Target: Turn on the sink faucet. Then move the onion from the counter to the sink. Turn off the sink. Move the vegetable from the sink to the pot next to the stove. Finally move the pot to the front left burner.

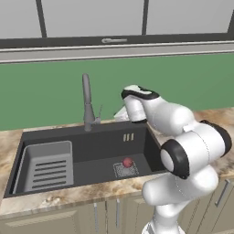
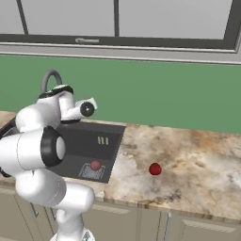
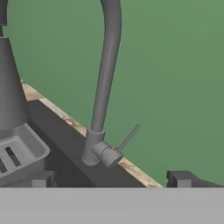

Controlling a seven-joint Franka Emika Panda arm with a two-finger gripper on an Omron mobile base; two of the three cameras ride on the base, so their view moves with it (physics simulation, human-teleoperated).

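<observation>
In the left base view, the lighter grey slotted tray insert [image 1: 48, 167] is seen at the lower left, seated in the left end of the wide dark grey rectangular sink [image 1: 91, 141], so the drain side is left free. Right of it, at centre-left, the tall slim grey metal faucet with its curved gooseneck spout [image 1: 87, 103] is planted on the rear rim of the basin, and its thin side lever [image 1: 99, 111] is angled up and to the right. A small round reddish ball [image 1: 127, 162] is rested on the square drain grate [image 1: 125, 169] at lower centre, where rinsing is presumably meant to happen; no water can be made out. Further right, the white arm's two-finger gripper [image 1: 119, 113] is held just beside the lever without touching it. In the hand view its fingers [image 3: 180, 179] are spread wide with nothing between them, and the lever sits at centre, which suggests the hand is lined up to work the faucet. In the right base view, a second small red ball [image 2: 155, 169] is lying at centre-right on the beige-brown marbled stone counter [image 2: 197, 160], well apart from the basin. Which ball is the task's onion cannot be told.
</observation>
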